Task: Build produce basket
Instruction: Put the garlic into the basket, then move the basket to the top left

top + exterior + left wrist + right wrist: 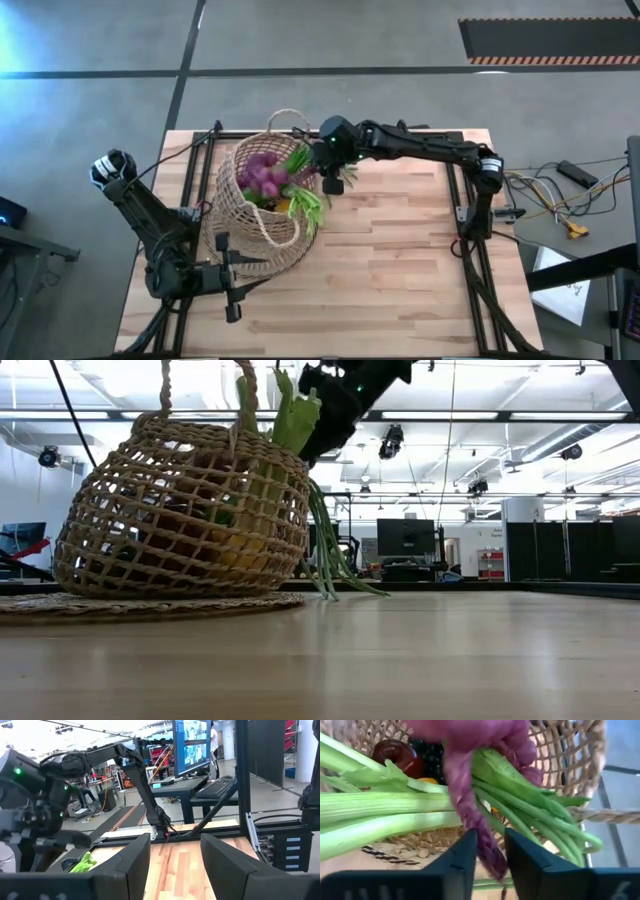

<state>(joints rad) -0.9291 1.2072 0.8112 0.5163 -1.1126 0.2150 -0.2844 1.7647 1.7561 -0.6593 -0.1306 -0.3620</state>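
Two arms: right gripper (487, 857) slightly parted astride purple onion string (470, 815) by basket (240, 215); left gripper (175, 865) open, idle

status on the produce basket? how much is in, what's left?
Mostly done: the basket already holds purple onions, celery, green beans, a red onion and grapes. In hand: the right gripper sits at the rim, fingers parted around the purple string's tail. Left gripper waits open, empty. No loose produce shows on the table.
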